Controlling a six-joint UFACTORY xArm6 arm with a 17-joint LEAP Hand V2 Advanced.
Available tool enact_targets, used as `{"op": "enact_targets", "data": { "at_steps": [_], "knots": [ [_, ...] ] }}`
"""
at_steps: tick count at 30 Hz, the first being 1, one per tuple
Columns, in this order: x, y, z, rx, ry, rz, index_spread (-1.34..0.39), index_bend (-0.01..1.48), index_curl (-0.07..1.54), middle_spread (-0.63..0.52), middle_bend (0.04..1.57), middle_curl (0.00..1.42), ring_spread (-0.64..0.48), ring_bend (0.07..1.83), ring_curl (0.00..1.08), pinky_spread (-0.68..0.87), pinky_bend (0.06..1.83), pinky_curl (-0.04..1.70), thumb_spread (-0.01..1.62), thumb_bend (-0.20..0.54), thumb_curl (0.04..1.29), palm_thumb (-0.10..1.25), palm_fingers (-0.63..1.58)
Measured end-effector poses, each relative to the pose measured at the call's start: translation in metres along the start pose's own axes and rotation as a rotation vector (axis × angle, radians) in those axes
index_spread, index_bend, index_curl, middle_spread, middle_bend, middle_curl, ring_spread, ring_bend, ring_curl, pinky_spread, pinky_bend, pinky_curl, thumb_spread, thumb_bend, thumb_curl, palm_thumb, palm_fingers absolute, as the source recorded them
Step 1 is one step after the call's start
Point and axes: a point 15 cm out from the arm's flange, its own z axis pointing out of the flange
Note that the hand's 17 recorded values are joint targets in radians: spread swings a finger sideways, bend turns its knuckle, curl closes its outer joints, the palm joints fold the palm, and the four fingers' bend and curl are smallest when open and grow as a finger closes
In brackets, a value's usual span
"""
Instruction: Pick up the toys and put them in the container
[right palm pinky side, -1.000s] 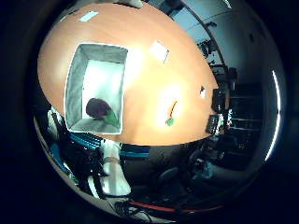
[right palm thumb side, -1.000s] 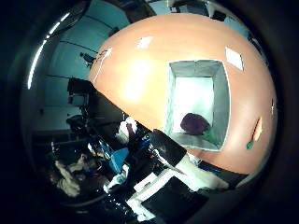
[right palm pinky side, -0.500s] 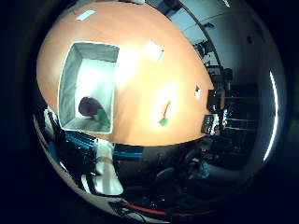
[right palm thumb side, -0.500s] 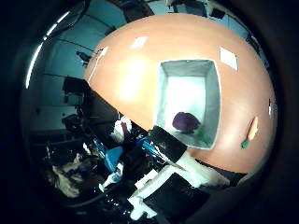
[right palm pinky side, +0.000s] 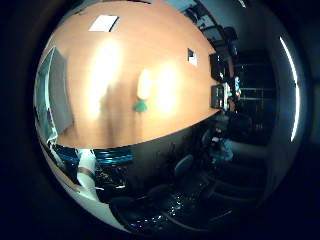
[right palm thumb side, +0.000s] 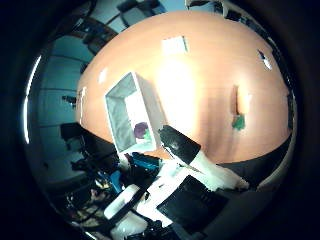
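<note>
A broad orange table (right palm thumb side: 210, 65) fills both palm views, glossy with pale glare from ceiling lights. On it stands a white open container (right palm thumb side: 131, 116) holding a purple toy (right palm thumb side: 140, 130) with a bit of green beside it. Well apart from the container, an orange carrot-like toy with a green end (right palm thumb side: 239, 113) lies on the bare tabletop. White paper sheets (right palm thumb side: 174, 45) lie farther off. The room around is dim, with what may be dark chairs (right palm pinky side: 182, 165) beyond the table edge. Of the robot hand (right palm thumb side: 192, 155), white and black parts show, but I cannot tell how its fingers are set.
</note>
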Motion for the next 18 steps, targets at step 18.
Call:
{"op": "enact_targets", "data": {
  "at_steps": [18],
  "knots": [
    [0.106,0.008,0.097,-0.066,-0.003,0.313,-0.16,0.17,0.32,0.02,0.36,0.37,-0.01,0.56,0.22,0.40,0.60,0.21,1.10,-0.024,0.28,0.47,0.35]
  ]
}}
